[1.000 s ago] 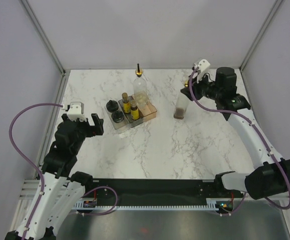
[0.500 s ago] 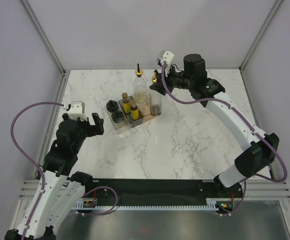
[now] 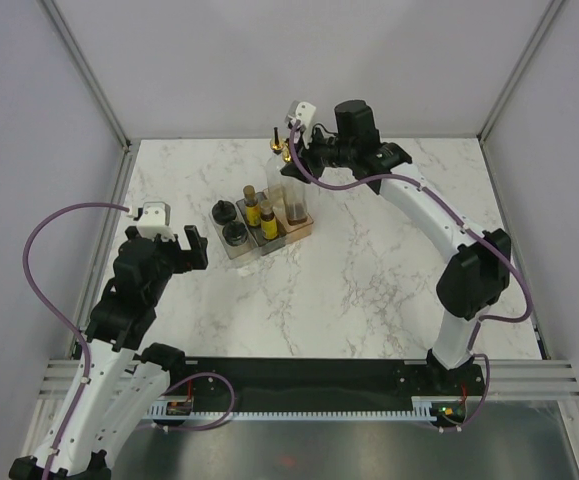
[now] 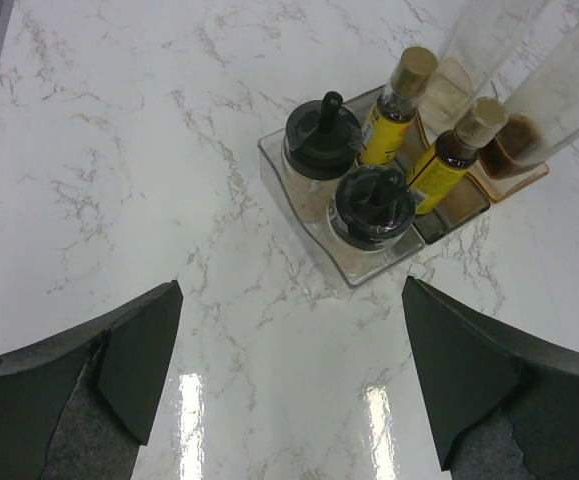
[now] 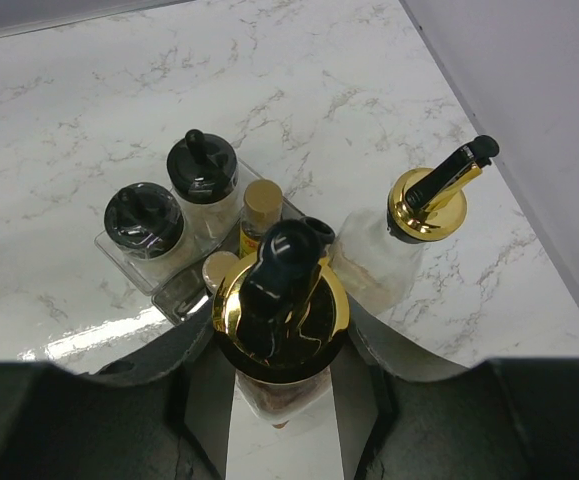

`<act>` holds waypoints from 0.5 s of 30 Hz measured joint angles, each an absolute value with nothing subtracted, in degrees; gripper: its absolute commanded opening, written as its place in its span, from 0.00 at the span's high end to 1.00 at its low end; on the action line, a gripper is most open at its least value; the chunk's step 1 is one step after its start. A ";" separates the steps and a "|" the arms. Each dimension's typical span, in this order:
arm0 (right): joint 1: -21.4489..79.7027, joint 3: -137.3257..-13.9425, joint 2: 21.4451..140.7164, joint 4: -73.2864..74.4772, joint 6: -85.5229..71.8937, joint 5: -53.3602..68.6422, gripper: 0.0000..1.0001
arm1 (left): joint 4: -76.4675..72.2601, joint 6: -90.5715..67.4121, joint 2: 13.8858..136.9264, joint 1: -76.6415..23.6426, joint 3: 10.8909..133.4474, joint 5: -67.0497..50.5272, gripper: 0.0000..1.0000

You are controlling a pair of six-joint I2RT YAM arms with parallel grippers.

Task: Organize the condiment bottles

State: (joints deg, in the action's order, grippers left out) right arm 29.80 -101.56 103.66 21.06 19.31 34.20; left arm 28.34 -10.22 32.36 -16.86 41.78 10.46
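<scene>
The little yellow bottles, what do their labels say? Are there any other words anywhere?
Small yellow bottles: the labels are too small and blurred to read.
Tall bottles and black-lidded jars: no words or numbers show.
There is no other readable text in any view.

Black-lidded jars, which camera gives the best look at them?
The left wrist view: both jars sit near the middle, close up and unblocked, in the clear bin. The right wrist view shows them smaller, up left of the held bottle. The top view shows only two small dark lids.
</scene>
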 measured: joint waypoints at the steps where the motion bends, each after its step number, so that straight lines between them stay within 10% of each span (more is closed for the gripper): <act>1: 29.80 -101.89 104.18 21.12 19.66 34.35 1.00 | 28.34 -10.22 32.36 -16.86 41.78 10.46 0.00; 15: 29.80 -100.05 106.15 21.71 23.81 36.27 0.92 | 28.34 -10.22 32.42 -16.86 41.78 10.46 0.00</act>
